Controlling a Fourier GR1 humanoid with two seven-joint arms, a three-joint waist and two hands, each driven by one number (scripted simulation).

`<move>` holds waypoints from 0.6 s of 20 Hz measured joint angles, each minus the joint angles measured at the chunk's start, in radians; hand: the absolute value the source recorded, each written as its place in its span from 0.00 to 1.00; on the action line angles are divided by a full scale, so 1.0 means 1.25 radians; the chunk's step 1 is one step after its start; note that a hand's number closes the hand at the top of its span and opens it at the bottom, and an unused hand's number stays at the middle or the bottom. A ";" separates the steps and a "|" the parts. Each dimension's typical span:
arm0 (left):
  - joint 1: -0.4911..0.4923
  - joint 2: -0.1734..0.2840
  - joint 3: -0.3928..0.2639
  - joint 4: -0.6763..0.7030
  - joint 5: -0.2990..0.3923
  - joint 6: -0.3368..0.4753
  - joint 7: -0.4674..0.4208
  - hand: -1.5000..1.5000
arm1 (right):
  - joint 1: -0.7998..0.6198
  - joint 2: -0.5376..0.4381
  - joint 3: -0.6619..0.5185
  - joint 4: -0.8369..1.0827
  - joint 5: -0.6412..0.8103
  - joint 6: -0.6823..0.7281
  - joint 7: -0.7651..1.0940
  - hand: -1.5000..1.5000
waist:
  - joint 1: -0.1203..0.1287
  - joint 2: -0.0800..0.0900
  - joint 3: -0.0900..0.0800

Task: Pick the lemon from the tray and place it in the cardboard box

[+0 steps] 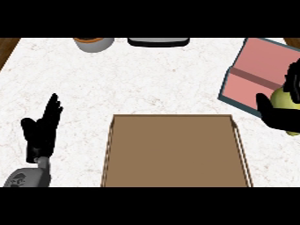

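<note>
A yellow-green lemon shows at the right edge of the head view, with the fingers and thumb of my right hand curled round it. Hand and lemon are over the near right corner of the pink tray, which has a teal rim. The open cardboard box lies in the lower middle, to the left of the lemon. My left hand rests open at the lower left, fingers up, apart from the box.
A grey pot with an orange inside and a dark-rimmed object stand at the counter's far edge. Wooden floor shows past the white marble counter at the upper left.
</note>
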 measured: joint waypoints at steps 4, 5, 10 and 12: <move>-0.013 -0.007 -0.001 0.004 -0.008 0.004 0.012 0.50 | -0.026 -0.029 -0.064 0.156 -0.024 -0.080 -0.106 1.00 | 0.002 0.001 0.000; -0.004 -0.012 -0.008 -0.009 -0.013 0.007 0.016 0.50 | -0.031 -0.036 -0.075 0.200 -0.023 -0.106 -0.137 1.00 | 0.004 0.001 0.000; 0.008 -0.025 -0.021 -0.033 -0.028 0.017 0.020 0.50 | -0.075 -0.069 -0.115 0.433 -0.015 -0.225 -0.274 1.00 | 0.011 0.003 0.000; 0.003 -0.028 -0.019 -0.029 -0.028 0.014 0.021 0.50 | -0.105 -0.083 -0.119 0.525 -0.002 -0.265 -0.316 1.00 | 0.011 0.003 0.000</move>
